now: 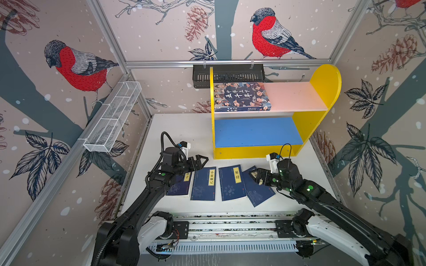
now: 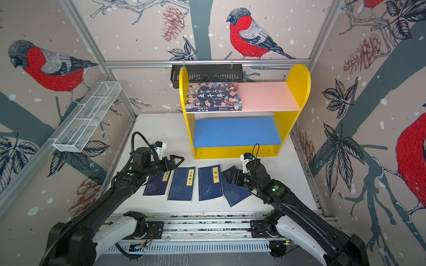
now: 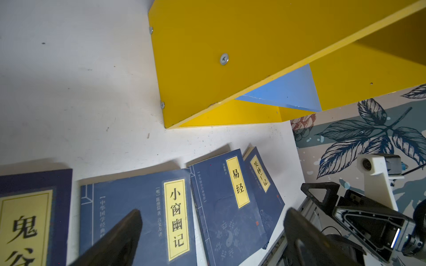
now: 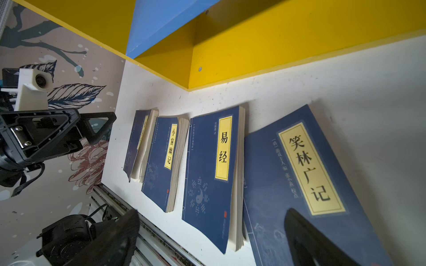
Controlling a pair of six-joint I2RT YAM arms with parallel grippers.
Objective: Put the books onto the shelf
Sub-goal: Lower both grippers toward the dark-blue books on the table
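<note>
The larger, thicker book with cartoon faces on its cover (image 1: 242, 96) already lies flat on the pink upper board (image 1: 296, 96) of the yellow-sided open shelf unit (image 1: 325, 85), pushed against the straight left side. The blue lower board (image 1: 253, 132) carries nothing. The four thin dark navy paperbacks with yellow title labels lie face up in a row on the white tabletop (image 1: 173, 129), just in front of the shelf's foot: the leftmost paperback (image 1: 181, 187) is partly hidden under the left arm, the second paperback (image 1: 204, 184) and third paperback (image 1: 231, 183) lie roughly square, and the rightmost paperback (image 1: 259, 192) is skewed, its edge meeting its neighbour's (which one lies on top is hard to say). The left gripper (image 1: 202, 161) hangs over the left end of the row with its fingers spread and nothing between them. The right gripper (image 1: 255, 177) leans over the skewed book, likewise spread wide and empty. One book looks shelved and four are not, so a fresh pick seems to be the step in hand. The next move calls for getting a finger under a thin, flat cover, probably at a free edge or corner, then closing without dragging the neighbouring book along.
</note>
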